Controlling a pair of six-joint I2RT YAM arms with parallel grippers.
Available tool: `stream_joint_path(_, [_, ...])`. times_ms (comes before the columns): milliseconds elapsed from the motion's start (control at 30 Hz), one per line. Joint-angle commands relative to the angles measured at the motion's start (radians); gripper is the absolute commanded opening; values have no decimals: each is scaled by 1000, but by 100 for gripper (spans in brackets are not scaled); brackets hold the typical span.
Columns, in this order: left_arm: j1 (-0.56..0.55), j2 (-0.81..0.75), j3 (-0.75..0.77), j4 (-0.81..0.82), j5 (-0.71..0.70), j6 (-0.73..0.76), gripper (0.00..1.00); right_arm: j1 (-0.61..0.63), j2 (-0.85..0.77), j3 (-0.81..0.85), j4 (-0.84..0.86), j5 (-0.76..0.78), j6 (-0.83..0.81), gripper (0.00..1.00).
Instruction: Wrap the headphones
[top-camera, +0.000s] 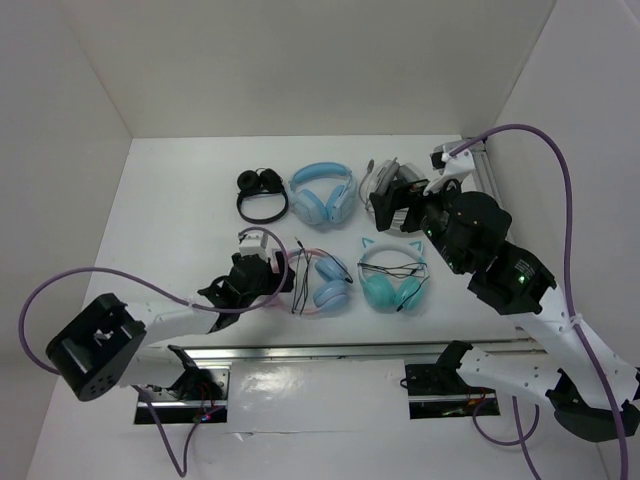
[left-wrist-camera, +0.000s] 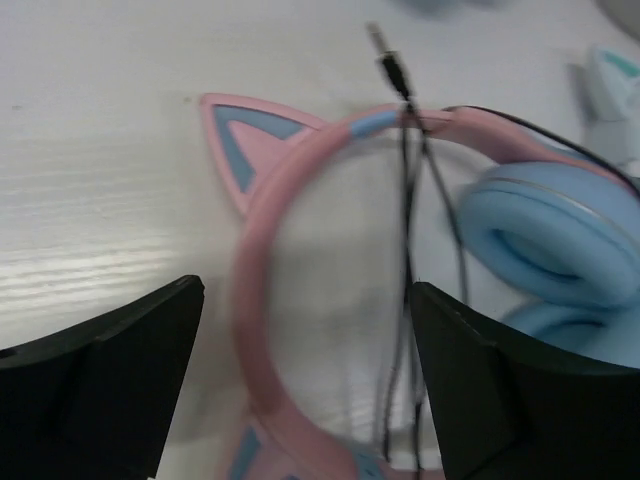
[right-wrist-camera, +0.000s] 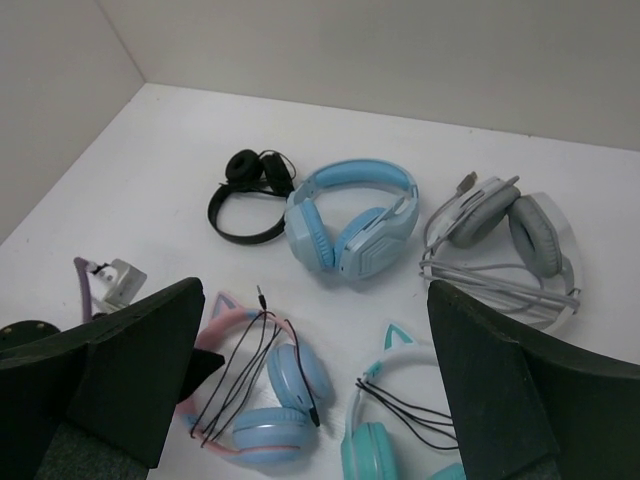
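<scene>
Straddling the pink band of the headphones (left-wrist-camera: 262, 300), our left pincer (left-wrist-camera: 305, 290) gapes wide and grips nothing; we cannot tell whether its fingers (left-wrist-camera: 110, 390) touch the band. The headphones lie flat on the table (top-camera: 180, 200), near its front edge and just left of the teal pair (top-camera: 392, 282). Their black cable (left-wrist-camera: 408, 250) is wound around the band, and its plug (left-wrist-camera: 385, 55) rests past the band. Our right pincer (right-wrist-camera: 315, 290) is raised over the table, wide open and empty.
</scene>
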Motion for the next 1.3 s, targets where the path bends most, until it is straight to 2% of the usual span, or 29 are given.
stream_joint_path(0, [-56, -107, -3, 29, -54, -53, 99, 6, -7, -9, 19, -24, 12, 100])
stream_joint_path(167, [-78, -266, 14, -126, -142, -79, 99, 15, -7, -9, 19, -48, 23, 100])
stream_joint_path(300, [-124, -509, 101, -406, -232, -114, 99, 15, -7, -9, -26, -63, 72, 100])
stream_joint_path(333, [-124, -555, 166, -563, -245, -123, 99, 15, -7, -9, -41, -63, 87, 100])
stream_joint_path(400, [-124, -658, 239, -711, -245, -133, 99, 15, -7, -9, -76, -83, 126, 100])
stream_joint_path(467, [-124, -701, 349, -913, -201, -111, 99, 15, -16, -20, -133, -103, 147, 100])
stream_joint_path(600, [-124, -793, 497, -1194, -132, -101, 99, 15, -88, -66, -196, -137, 173, 100])
stream_joint_path(733, [-124, -938, 575, -1322, -94, -68, 99, 15, -192, -66, -290, -137, 198, 100])
stream_joint_path(933, [-124, -1164, 615, -1375, -47, -70, 99, 15, -375, -86, -405, -146, 242, 100])
stream_joint_path(1033, [-124, -1222, 603, -1384, -56, -105, 99, 15, -433, -106, -455, -125, 255, 100])
stream_joint_path(1267, [-124, -1236, 594, -1396, -78, -125, 99, -3, -465, -85, -537, -74, 267, 100])
